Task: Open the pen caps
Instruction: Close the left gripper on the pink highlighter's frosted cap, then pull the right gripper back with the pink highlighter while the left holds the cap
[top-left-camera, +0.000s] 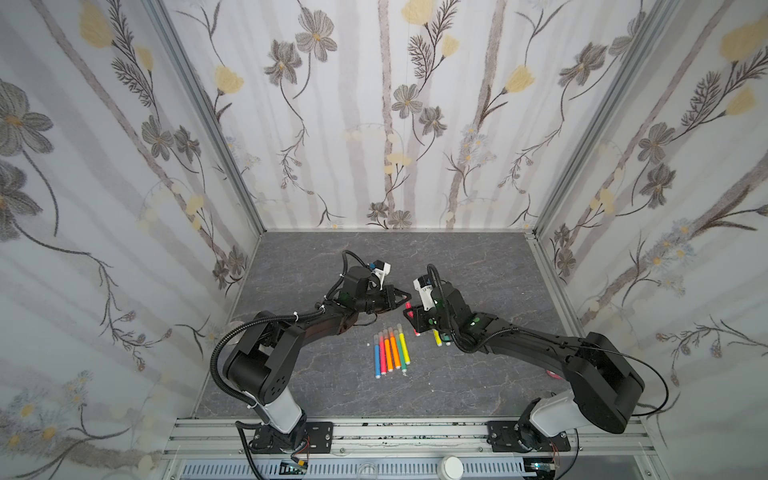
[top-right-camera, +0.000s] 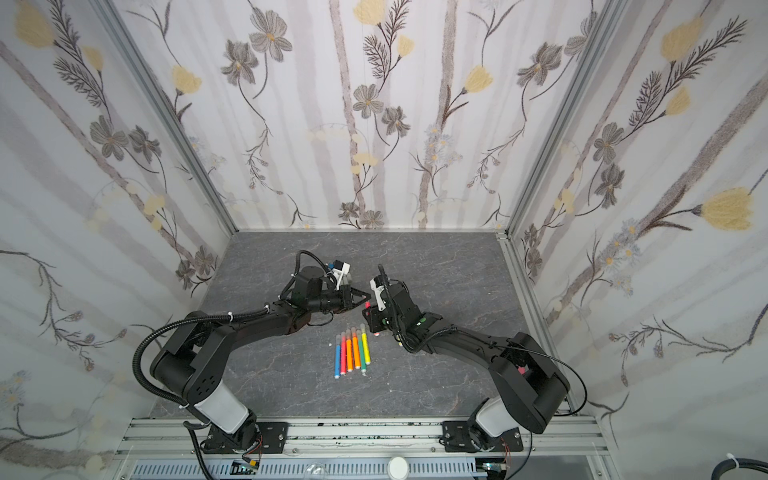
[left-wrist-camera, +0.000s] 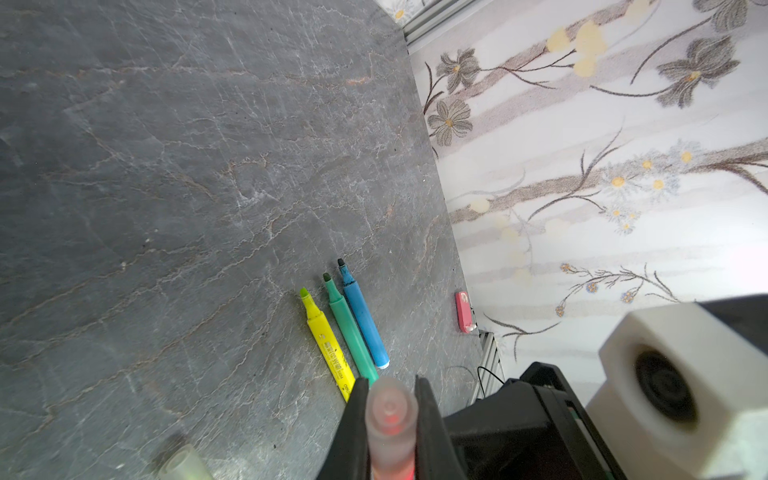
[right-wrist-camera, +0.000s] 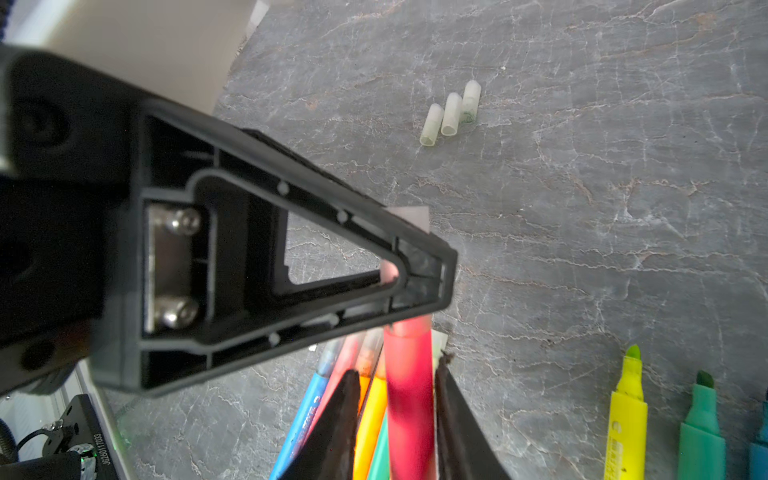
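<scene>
**A:** In both top views our arms bend at the elbow and reach inward. The left gripper (top-left-camera: 405, 297) and right gripper (top-left-camera: 415, 321) meet above the table (top-left-camera: 478, 374), beyond the row of capped pens (top-left-camera: 390, 351).

**B:** And the pink pen (top-right-camera: 367, 306)? There we get only a red fleck just beside the left gripper's tip.

**A:** The left wrist view settles our side. Our fingers (left-wrist-camera: 351, 424) are clamped on the frosted pen cap (left-wrist-camera: 390, 409), whose closed end faces that camera.

**B:** From the right wrist view, the pink barrel runs from between our right fingers (right-wrist-camera: 453, 415) straight ahead to the left gripper's tip, crossing it squarely. The cap pokes out just past that tip. So the cap lies ahead of the right fingers, on the pen's long axis.

**A:** Then we'd judge the pull must follow that axis. Is the right side gripping?

**B:** One finger touches the barrel and the other seems slightly off it. With that blur, we cannot tell.
</scene>
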